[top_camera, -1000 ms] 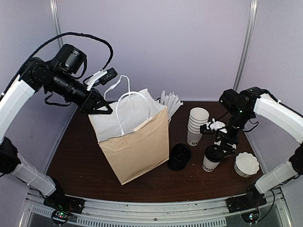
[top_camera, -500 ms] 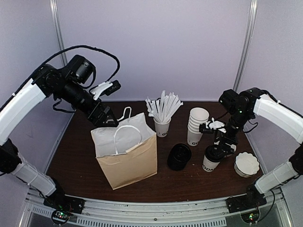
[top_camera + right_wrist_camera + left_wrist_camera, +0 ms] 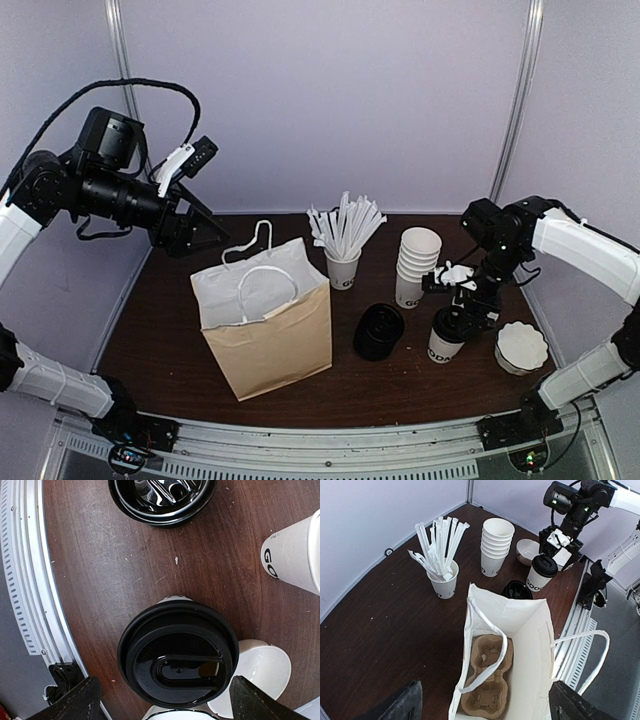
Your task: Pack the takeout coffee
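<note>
**Item 1.** Dark brown wooden table (image 3: 160, 330); bears everything below.

**Item 2.** Brown kraft paper bag with white lining and white strap handles (image 3: 270, 345), upright at centre-left of the overhead view, mouth open. One handle droops across the opening. A moulded pulp cup carrier (image 3: 487, 675) lies on its floor.

**Item 3.** Left gripper (image 3: 203, 232), upper left of the overhead view, above and behind the bag. Jaws spread wide, holding and touching nothing.

**Item 4.** Right gripper (image 3: 458, 310), right of centre, poised directly over Item 5. Jaws spread wide to either side of the lid, with nothing grasped. No contact is visible in the wrist view.

**Item 5.** Takeout coffee: white paper cup with dark lettering and a black plastic dome lid (image 3: 445, 340). It stands on the table right of centre, well apart from the bag and not yet packed.

**Item 6.** Neighbours: stack of lidless white cups (image 3: 415, 265), white cup of white sticks (image 3: 343, 268), stack of black lids (image 3: 379, 331), white scalloped dish (image 3: 521, 346).

**Hazards, as judged.**
- Closing on the dome instead of the paper wall may pop the lid off.
- Too hard a squeeze may buckle the cup.
- The lowered fingers could nudge the nearby cup stack.
- With nothing holding the bag, the drooping handle may snag the cup or the bag may tip.
</note>
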Motion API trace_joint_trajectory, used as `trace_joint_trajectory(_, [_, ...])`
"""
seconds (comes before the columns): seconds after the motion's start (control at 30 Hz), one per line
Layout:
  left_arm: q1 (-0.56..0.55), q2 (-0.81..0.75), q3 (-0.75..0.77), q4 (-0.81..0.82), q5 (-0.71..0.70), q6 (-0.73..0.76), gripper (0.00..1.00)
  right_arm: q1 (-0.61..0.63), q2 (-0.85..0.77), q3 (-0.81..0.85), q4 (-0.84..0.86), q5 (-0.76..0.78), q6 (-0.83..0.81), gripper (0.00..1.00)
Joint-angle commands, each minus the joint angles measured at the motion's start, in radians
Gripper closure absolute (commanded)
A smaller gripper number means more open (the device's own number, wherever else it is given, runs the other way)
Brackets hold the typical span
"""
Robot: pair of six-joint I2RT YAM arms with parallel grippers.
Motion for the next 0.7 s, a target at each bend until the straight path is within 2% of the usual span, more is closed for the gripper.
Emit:
trace_joint_trajectory(0.0, [0.006, 0.002, -0.020, 0.046, 0.012, -0.002, 0.09, -0.003, 0.034, 0.003, 0.033, 0.019, 0.000, 0.08])
trace_joint_trajectory(0.5, [0.006, 0.019, -0.020, 0.018, -0.015, 0.009, 0.10, 0.039, 0.055, -0.054, 0.089, 0.083, 0.015, 0.13])
trace_joint_trajectory(0.67, [0.006, 0.018, -0.018, 0.015, -0.014, 0.005, 0.11, 0.039, 0.057, -0.063, 0.106, 0.087, 0.020, 0.24])
